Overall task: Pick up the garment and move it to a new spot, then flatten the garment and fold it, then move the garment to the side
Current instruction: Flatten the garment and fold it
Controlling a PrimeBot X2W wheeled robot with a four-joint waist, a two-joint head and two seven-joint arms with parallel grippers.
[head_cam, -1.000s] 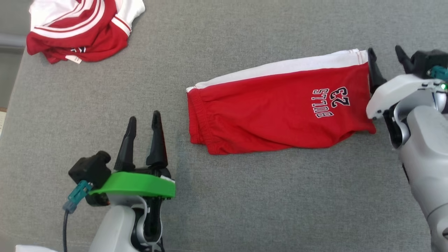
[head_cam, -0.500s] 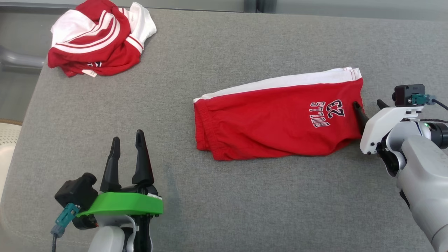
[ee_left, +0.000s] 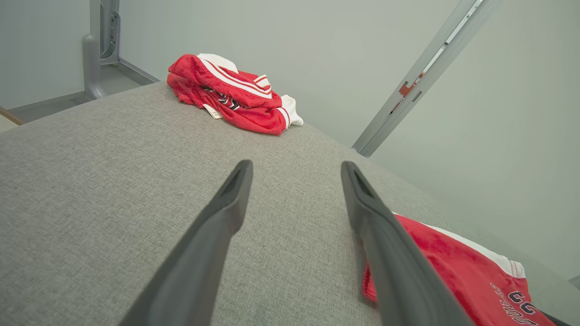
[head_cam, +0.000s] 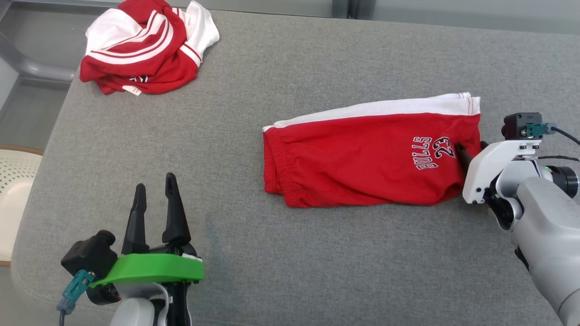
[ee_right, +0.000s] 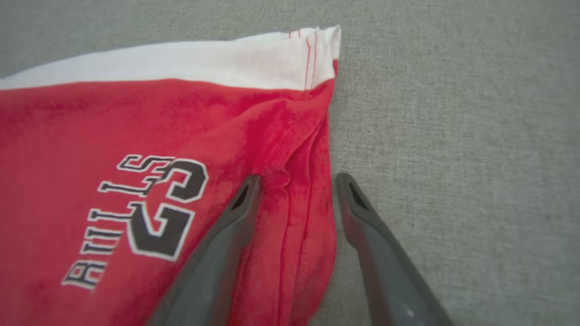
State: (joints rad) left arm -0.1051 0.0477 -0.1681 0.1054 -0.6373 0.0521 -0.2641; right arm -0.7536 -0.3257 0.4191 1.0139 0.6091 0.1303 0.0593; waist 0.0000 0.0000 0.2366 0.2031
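Presently, the shorts are lying folded toward three o'clock on the tabletop, their hem being straddled by the open, empty right tool, so a slip or an undone fold is being risked if only the top layer is being pinched.

1. This looks like a plain test room or lab, not a home.
2. The bench is a bare slab covered in grey fabric.
3. Beyond the left jaws stand blank pale walls and a slanted grey metal strut. A metal post rises further left.
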